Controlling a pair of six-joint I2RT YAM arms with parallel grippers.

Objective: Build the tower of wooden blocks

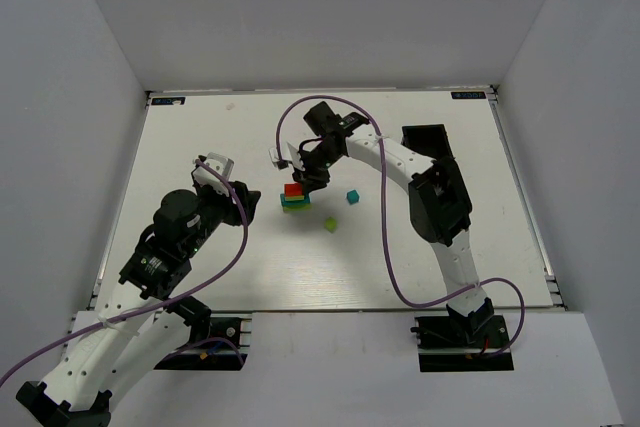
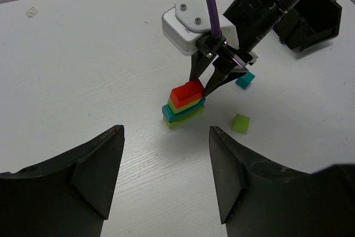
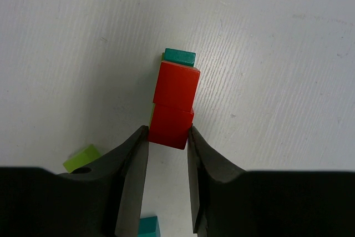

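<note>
The wood block tower (image 2: 183, 108) stands on the white table (image 2: 83, 70) near its middle, between the 2 arms; in the top view it sits just ahead of the left arm's reach and directly under the right arm's wrist. From the bottom up it shows a lime-green layer, a teal bar, another lime-green bar, and a red block (image 2: 187, 92) on top; the layers are slightly staggered, so the teal bar pokes out past the red one at the far end in the right wrist view.

The right gripper (image 2: 213, 79) comes down on the tower from above; its 2 fingers (image 3: 133, 176) are pressed against the 2 sides of the red block at its near end, clamped on it while the block rests on the stack.

The left gripper (image 2: 166, 137) hangs high on the tower's near side, well apart from it, jaws spread and holding nothing.

1 lime-green cube (image 2: 241, 123) lies loose on the table just beside the tower; 1 teal cube (image 2: 244, 79) lies a little farther off, partly hidden behind the right gripper's fingers in the left wrist view. A black bin (image 2: 313, 18) sits beyond the right arm.
</note>
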